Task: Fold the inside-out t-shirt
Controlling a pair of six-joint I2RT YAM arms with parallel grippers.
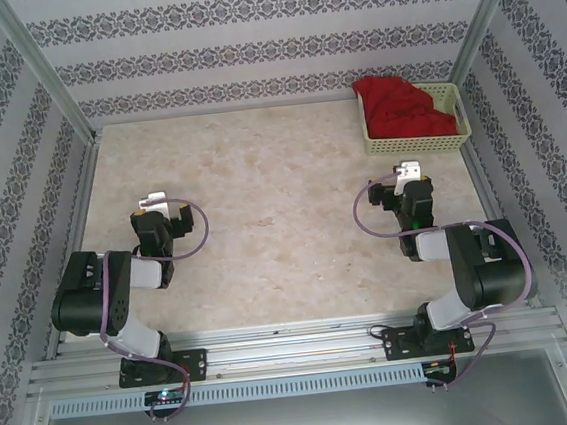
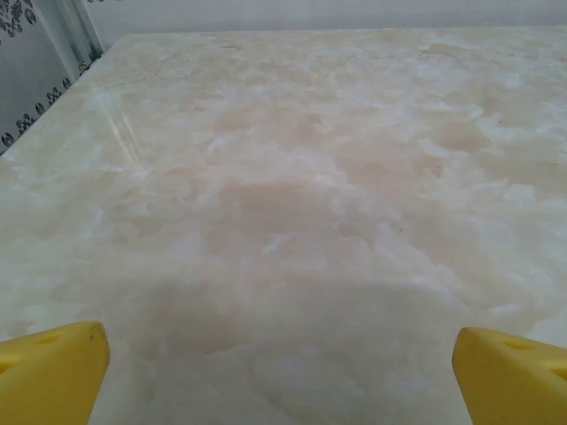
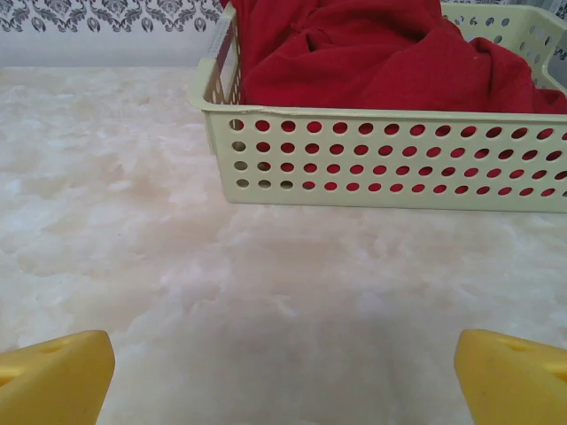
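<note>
The inside-out t-shirt (image 1: 401,107) is a bright red bundle heaped in a pale green perforated basket (image 1: 417,142) at the table's back right corner. In the right wrist view the t-shirt (image 3: 372,62) bulges over the basket's rim (image 3: 390,119), a short way ahead of my right gripper (image 3: 283,376). Its yellow fingertips (image 3: 58,372) stand wide apart with bare table between them. My left gripper (image 2: 283,372) is open too, low over the marble table at the left, its yellow fingertips (image 2: 53,367) holding nothing. From above, the left gripper (image 1: 154,202) and right gripper (image 1: 407,172) both point to the back.
The beige marble table (image 1: 274,213) is fenced by patterned walls with metal posts (image 1: 41,70) at the back corners. An aluminium rail (image 1: 297,352) runs along the near edge by the arm bases. Cables loop beside each wrist.
</note>
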